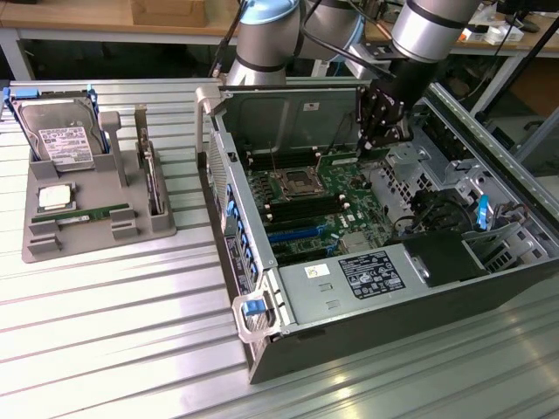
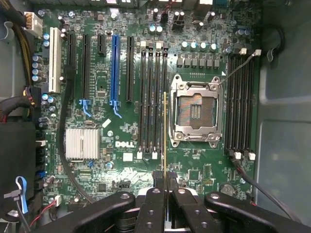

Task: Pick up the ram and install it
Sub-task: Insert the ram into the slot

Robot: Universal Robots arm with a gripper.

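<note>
Green ram (image 2: 166, 131) clamped in pincer (image 2: 165, 180) above motherboard (image 2: 121, 131)

Gripper (image 1: 382, 140) above motherboard (image 1: 306, 205) inside open computer case (image 1: 384, 297).

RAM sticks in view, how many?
2. One ram edge-on in the shut jaws above the motherboard; a second ram flat on the grey tray. The tray's upright slot may hide another.

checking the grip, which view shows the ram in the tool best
The wrist view: the ram shows edge-on, pinched in the shut tool above the motherboard. In the exterior view it shows small below the tool inside the case.
</note>
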